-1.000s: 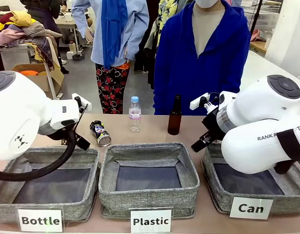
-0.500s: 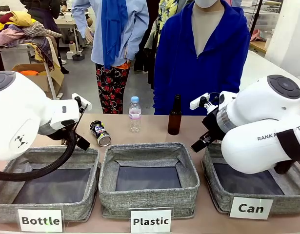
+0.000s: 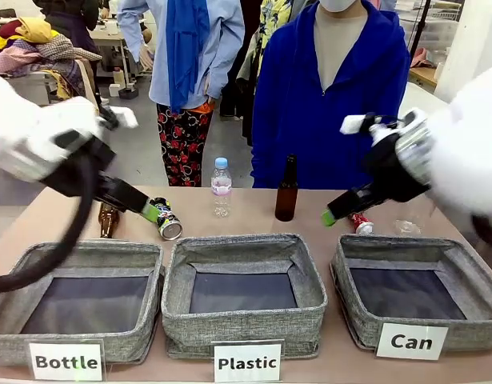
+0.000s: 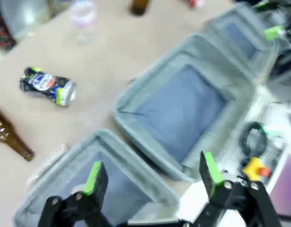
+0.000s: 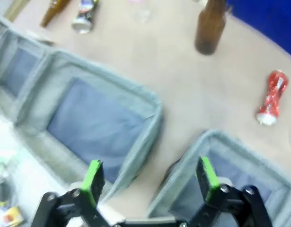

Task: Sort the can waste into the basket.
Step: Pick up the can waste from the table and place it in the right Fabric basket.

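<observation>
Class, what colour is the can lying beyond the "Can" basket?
The can is red, silver-ended; clearest in the right wrist view.

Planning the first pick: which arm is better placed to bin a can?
Right. The open right pincer hangs beside the red can, lying just behind the Can basket. The left pincer is near the black can, but far from that basket.

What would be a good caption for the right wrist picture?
Open right gripper above a corner of the Can basket, with the red can lying on the table beyond it.
</observation>
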You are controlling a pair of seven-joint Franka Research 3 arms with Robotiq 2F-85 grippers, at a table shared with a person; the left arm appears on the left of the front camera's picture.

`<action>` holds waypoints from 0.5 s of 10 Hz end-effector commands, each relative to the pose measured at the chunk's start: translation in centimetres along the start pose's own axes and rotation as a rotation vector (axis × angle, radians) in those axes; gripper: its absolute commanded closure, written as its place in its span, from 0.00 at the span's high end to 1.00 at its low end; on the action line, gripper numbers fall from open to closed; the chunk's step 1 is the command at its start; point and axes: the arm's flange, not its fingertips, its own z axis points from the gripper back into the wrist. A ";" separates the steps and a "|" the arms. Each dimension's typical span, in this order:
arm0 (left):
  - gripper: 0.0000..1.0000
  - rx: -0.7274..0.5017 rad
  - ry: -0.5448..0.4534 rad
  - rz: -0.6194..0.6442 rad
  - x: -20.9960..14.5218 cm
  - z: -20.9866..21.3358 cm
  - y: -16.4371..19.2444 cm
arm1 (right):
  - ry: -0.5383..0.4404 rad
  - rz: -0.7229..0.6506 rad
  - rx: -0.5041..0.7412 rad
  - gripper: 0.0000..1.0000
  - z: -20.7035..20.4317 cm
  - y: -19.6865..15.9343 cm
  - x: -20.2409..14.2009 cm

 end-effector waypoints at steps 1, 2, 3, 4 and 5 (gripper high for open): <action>1.00 -0.224 0.054 0.019 -3.3 4.7 3.9 | 0.046 -0.157 0.208 1.00 4.4 -3.6 -1.3; 1.00 -0.285 0.021 0.042 -4.9 6.7 5.6 | -0.011 -0.238 0.292 1.00 6.6 -6.2 -3.1; 1.00 -0.306 -0.028 0.113 -6.9 8.4 7.5 | -0.102 -0.366 0.353 1.00 8.5 -9.4 -5.4; 1.00 -0.322 -0.086 0.193 -8.9 9.6 9.4 | -0.162 -0.463 0.406 1.00 9.3 -12.3 -7.6; 1.00 -0.327 -0.149 0.287 -11.0 9.9 10.9 | -0.193 -0.582 0.432 1.00 9.6 -15.1 -9.8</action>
